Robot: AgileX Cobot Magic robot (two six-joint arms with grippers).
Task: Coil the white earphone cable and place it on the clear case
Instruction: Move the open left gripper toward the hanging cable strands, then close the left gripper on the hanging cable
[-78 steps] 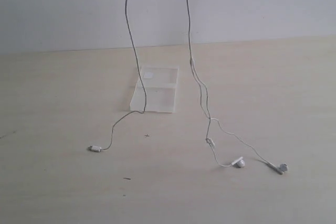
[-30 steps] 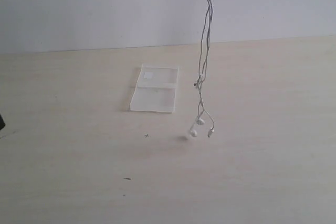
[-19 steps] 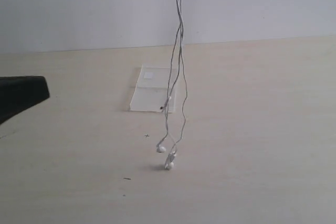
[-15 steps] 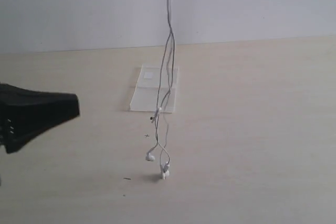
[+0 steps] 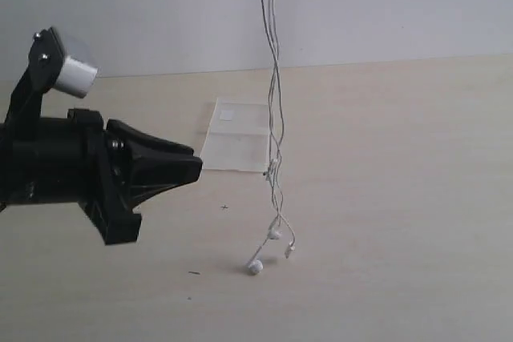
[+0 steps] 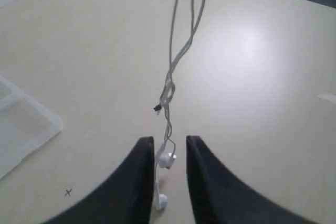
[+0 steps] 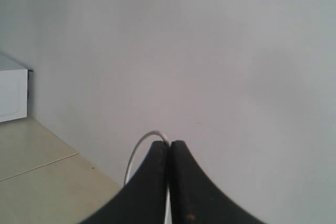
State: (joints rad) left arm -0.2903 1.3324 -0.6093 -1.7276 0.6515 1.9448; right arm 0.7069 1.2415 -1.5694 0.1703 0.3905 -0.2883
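Observation:
The white earphone cable point(image 5: 273, 78) hangs doubled from above the exterior view's top edge. Its earbuds point(image 5: 255, 266) dangle at the table, in front of the clear case point(image 5: 236, 138), which lies flat. My right gripper point(image 7: 169, 144) is shut on the cable point(image 7: 137, 156), which loops out of its tips; this gripper is outside the exterior view. My left gripper point(image 5: 196, 167) reaches in from the left, level with the case's near edge and short of the cable. In the left wrist view it is open point(image 6: 169, 141), with an earbud point(image 6: 167, 159) seen through the gap and the strands point(image 6: 169, 85) beyond.
The pale wooden table point(image 5: 401, 198) runs back to a plain wall point(image 5: 401, 6). A corner of the case point(image 6: 26, 127) shows in the left wrist view. A small dark mark point(image 5: 194, 272) lies near the front.
My left arm has come in from the left edge toward the hanging cable, and its jaws have parted. The cable's lower end has swung slightly right.

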